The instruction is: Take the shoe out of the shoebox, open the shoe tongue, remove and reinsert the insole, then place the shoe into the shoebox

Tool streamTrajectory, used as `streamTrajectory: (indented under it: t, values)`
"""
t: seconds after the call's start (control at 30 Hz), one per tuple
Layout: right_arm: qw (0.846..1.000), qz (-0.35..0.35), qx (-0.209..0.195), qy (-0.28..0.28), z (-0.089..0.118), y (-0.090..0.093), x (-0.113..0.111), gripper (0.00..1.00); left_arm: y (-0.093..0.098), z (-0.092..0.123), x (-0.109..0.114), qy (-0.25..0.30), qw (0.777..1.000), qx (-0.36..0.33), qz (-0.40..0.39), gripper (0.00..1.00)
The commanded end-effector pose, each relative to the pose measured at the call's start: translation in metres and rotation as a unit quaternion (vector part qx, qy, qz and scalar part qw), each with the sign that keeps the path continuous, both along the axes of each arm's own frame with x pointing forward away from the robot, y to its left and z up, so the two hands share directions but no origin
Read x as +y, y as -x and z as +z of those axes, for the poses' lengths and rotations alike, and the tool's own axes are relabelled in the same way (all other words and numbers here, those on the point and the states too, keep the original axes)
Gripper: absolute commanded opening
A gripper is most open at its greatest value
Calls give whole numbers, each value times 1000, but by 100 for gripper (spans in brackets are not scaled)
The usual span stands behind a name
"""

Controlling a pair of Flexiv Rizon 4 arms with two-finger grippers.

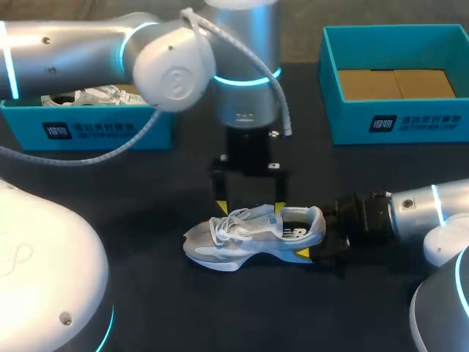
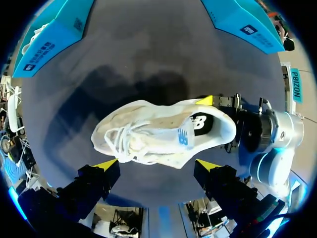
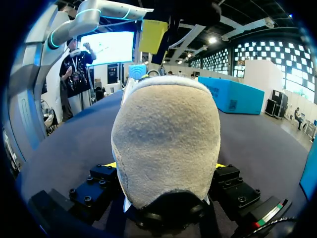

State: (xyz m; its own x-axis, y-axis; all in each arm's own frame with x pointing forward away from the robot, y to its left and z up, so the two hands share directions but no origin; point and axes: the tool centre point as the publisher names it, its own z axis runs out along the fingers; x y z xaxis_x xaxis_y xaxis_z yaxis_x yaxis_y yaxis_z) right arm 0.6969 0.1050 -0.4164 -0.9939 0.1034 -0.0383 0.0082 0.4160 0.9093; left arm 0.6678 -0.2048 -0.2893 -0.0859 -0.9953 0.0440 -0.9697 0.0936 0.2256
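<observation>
Shoe: a white and grey shoe (image 1: 253, 233) is sitting sole down on the black table (image 1: 183, 308). Its toe is pointing to 9 o'clock and its heel to 3 o'clock.

Right arm: it is reaching in low from 3 o'clock, lying nearly level with the table. The right gripper (image 3: 166, 166) is clamping the heel, with one yellow tip pressing each side.

Left arm: it is crossing in from 9 o'clock, with its wrist pointing straight down. The left gripper (image 1: 250, 208) is hanging above the shoe. Its fingers are standing wide apart and holding nothing.

Boxes: a blue left shoebox (image 1: 88, 130) is sitting at 10 o'clock from the shoe, and a blue right shoebox (image 1: 396, 121) at 2 o'clock. Both are well apart from the shoe.
</observation>
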Motion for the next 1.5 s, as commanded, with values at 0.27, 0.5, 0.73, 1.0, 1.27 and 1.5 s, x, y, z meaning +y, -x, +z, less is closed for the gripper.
streamTrajectory:
  t: [0.27,0.5,0.73,1.0,1.27,1.5]
  values:
    - [1000,-1,0,1,0,2,0,0,-1,-22,-26,-66,997,-22,15,100]
    - [1000,-1,0,1,0,2,0,0,-6,-37,-35,-94,995,-21,25,100]
    - [1000,-1,0,1,0,2,0,0,-9,-45,-36,-138,989,-27,39,100]
    - [1000,-1,0,1,0,2,0,0,-9,-55,-33,-174,984,-23,39,100]
    - [1000,-1,0,1,0,2,0,0,-11,-61,-19,-195,980,9,37,100]
    - [1000,-1,0,1,0,2,0,0,-6,-55,-3,-196,980,15,36,100]
